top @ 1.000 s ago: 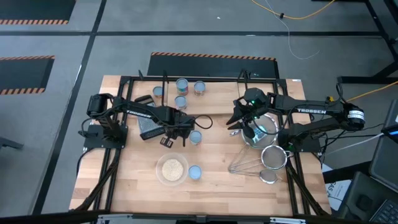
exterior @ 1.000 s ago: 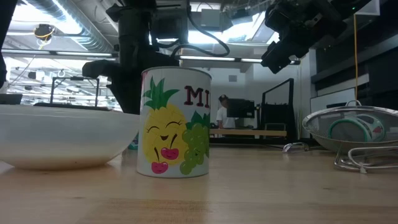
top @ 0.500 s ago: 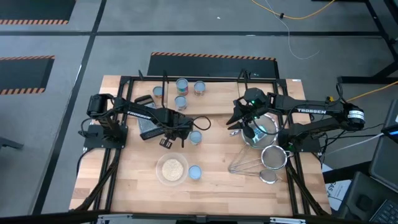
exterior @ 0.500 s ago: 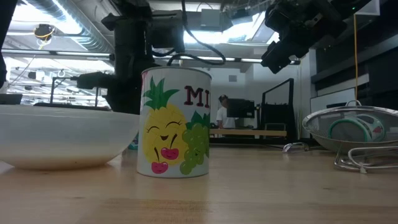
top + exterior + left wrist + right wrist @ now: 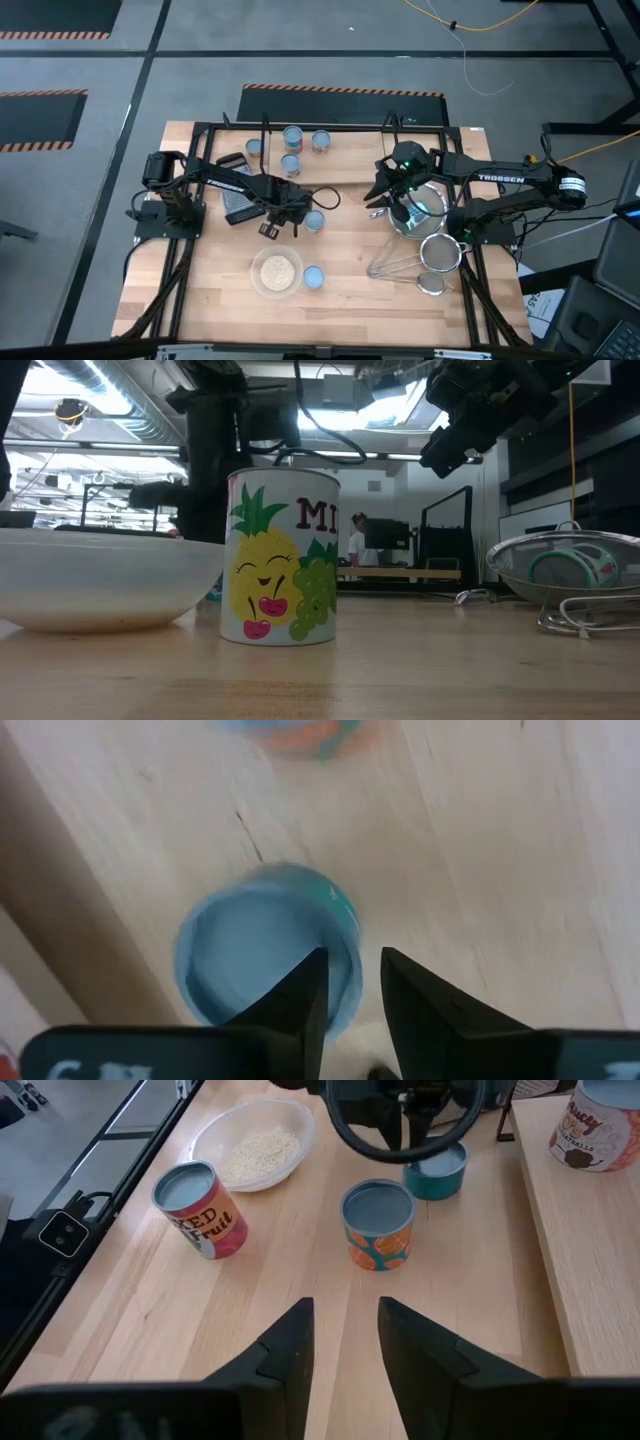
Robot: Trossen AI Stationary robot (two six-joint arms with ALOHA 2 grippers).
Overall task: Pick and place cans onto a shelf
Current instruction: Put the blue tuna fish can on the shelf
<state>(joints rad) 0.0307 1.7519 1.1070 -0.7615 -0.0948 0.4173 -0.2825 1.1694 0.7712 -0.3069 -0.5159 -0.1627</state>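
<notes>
A short teal can (image 5: 265,955) with a pale blue top stands upright on the table. My left gripper (image 5: 352,982) points down just over it, mostly closed, with the can's rim under the gap between the fingers. The same gripper shows in the high view (image 5: 292,212). An orange-labelled can (image 5: 378,1225) stands beside the teal can (image 5: 436,1172), and a fruit-labelled can (image 5: 200,1210) stands nearer the front. Several cans (image 5: 291,134) stand on the shelf (image 5: 355,150) at the far side. My right gripper (image 5: 345,1335) hangs open above the table's right part (image 5: 395,195).
A clear bowl of pale grains (image 5: 276,272) sits near the front edge, beside the fruit can (image 5: 283,555). A metal bowl (image 5: 420,212) and wire strainers (image 5: 425,262) lie at the right. A dark flat object (image 5: 238,205) lies under the left arm.
My left arm has sunk a little toward the teal can, its gripper still pointing down and its fingers unchanged. The cans have stayed where they were.
</notes>
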